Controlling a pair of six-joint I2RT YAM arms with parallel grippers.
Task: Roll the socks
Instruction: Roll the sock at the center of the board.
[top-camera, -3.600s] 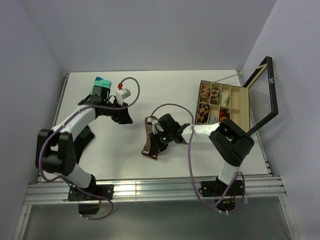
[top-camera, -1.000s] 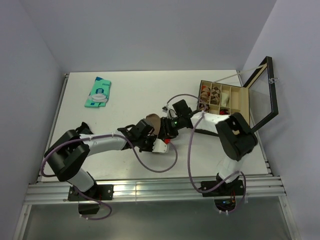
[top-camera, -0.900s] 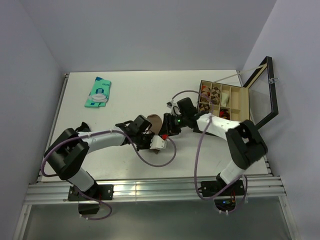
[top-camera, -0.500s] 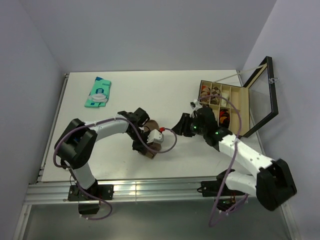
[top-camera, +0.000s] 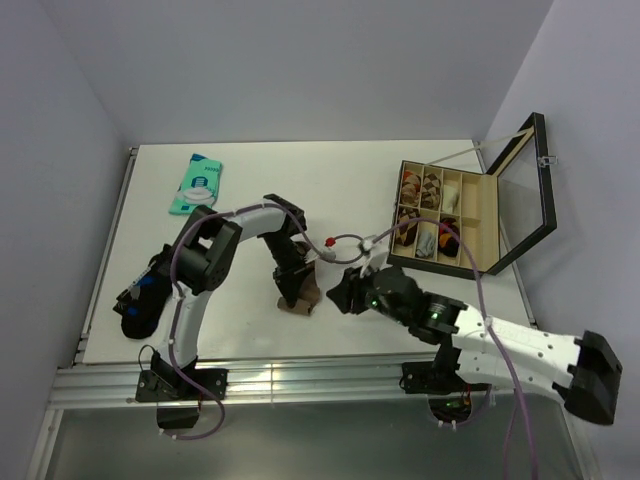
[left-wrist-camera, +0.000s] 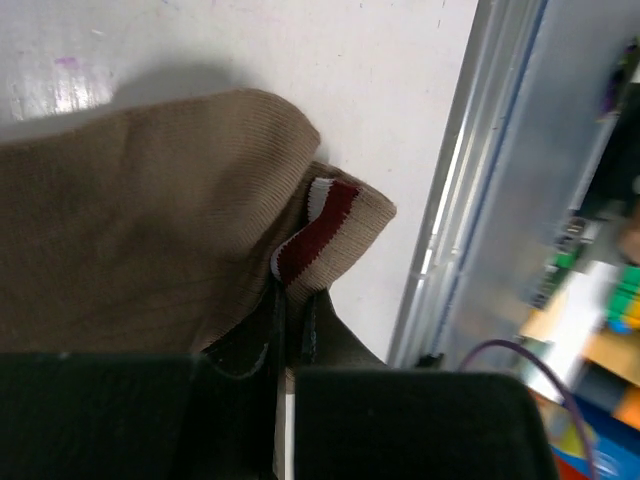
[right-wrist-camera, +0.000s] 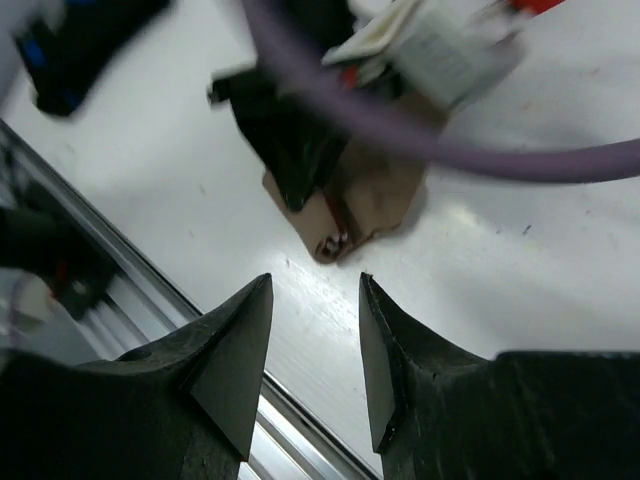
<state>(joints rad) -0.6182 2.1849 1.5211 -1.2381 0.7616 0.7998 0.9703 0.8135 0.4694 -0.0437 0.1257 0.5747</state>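
Left end effector (left-wrist-camera: 292, 305) clenched on the tan sock (left-wrist-camera: 140, 220), pinching fabric just under the maroon striped cuff (left-wrist-camera: 310, 235). Sock lies bunched on the table (top-camera: 330, 180) directly beneath it. Right end effector (right-wrist-camera: 312, 290) released, fingers apart, nothing between; sock just ahead of its tips, not touching. Compartment box (top-camera: 478, 225) well off behind it

left gripper (top-camera: 295, 278): moves down to tan-brown sock (left-wrist-camera: 150, 230) (pinches its cuff) | right gripper (right-wrist-camera: 312, 290): backs off sock, jaws apart
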